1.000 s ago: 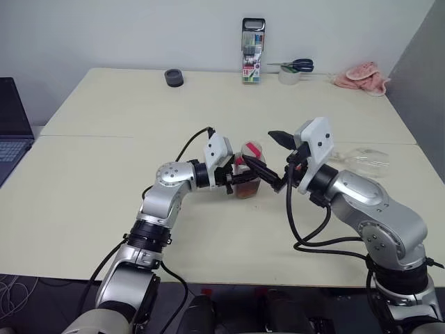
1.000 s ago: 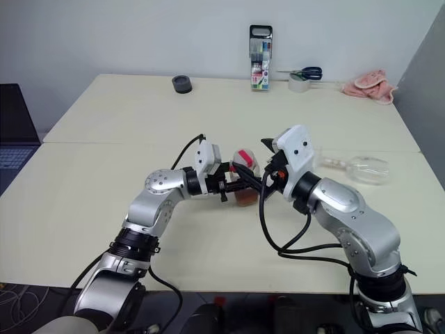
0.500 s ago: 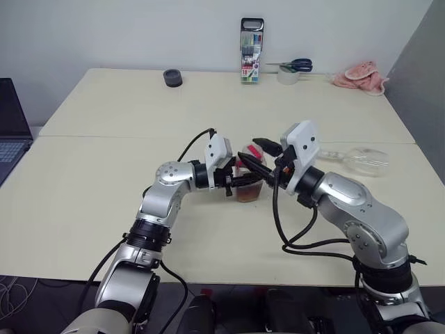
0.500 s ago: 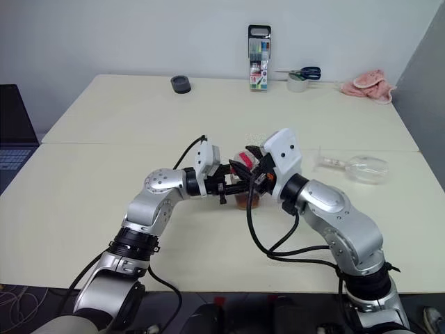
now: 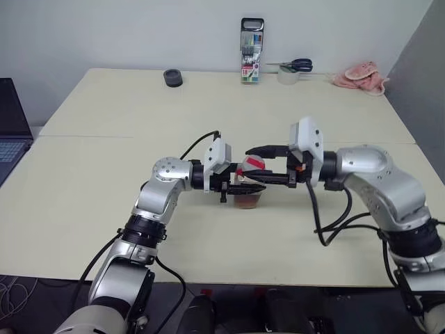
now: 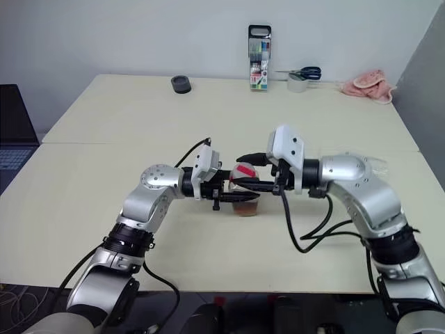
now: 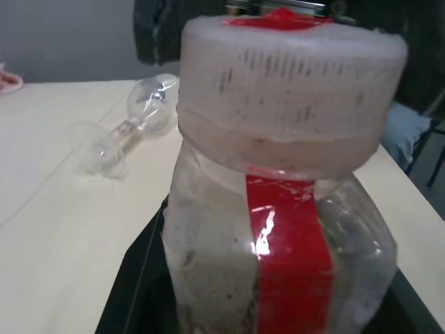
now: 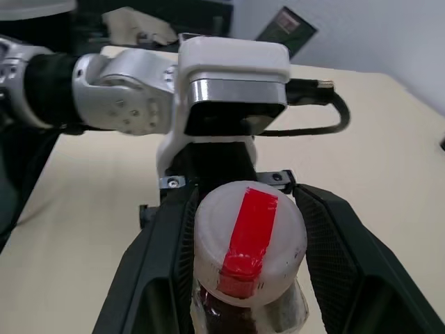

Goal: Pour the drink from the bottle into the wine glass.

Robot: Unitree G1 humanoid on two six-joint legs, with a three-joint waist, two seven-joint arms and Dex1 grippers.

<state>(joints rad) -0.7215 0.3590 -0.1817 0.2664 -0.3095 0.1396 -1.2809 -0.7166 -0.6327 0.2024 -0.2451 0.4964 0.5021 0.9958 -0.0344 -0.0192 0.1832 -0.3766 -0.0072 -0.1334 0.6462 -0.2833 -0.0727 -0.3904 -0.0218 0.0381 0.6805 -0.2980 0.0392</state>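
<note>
Bottle (image 5: 248, 186) sits clamped in left end effector (image 5: 240, 182) so right end effector (image 5: 259, 161), fingers around its cap (image 8: 248, 227), can unscrew it.

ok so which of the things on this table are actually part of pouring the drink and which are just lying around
Part of the job:
- bottle, capped, held by the left gripper
- drink in its bottom
- wine glass, lying on its side
- right gripper, fingers either side of the cap

Lying about:
- marker case
- scissors
- tape roll
- pink cloth
- black round thing
- laptop
</note>
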